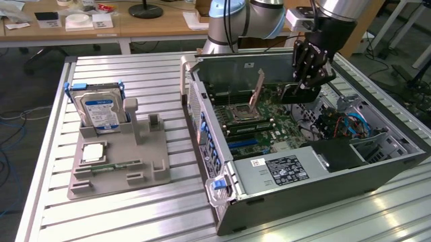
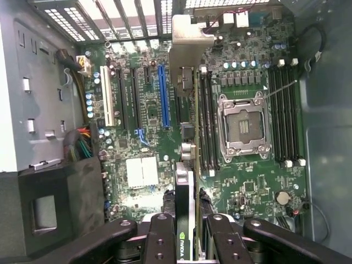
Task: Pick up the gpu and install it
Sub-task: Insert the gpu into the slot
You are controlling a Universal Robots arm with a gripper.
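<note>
The gpu (image 1: 286, 94) hangs edge-down above the motherboard (image 1: 269, 126) inside the open computer case (image 1: 205, 126), with my gripper (image 1: 306, 83) shut on its near end. Its silver end bracket (image 1: 257, 93) points down toward the board. In the wrist view I see the gpu (image 2: 184, 198) edge-on, black with a small green logo, clamped between my gripper (image 2: 187, 245) fingers (image 2: 159, 236). Its bracket (image 2: 187, 41) is still well short of the case's rear slots. The card hangs between the blue slot (image 2: 163, 93) and the memory slots (image 2: 206, 121), still above the board.
A grey fixture (image 1: 145, 151) at the exterior view's left holds a silver hard drive with a blue label (image 1: 101, 111), a processor (image 1: 94, 153) and a memory stick (image 1: 111, 166). Inside the case are the open processor socket (image 2: 242, 126), the power supply (image 1: 289, 169) and cable bundles (image 1: 343, 126).
</note>
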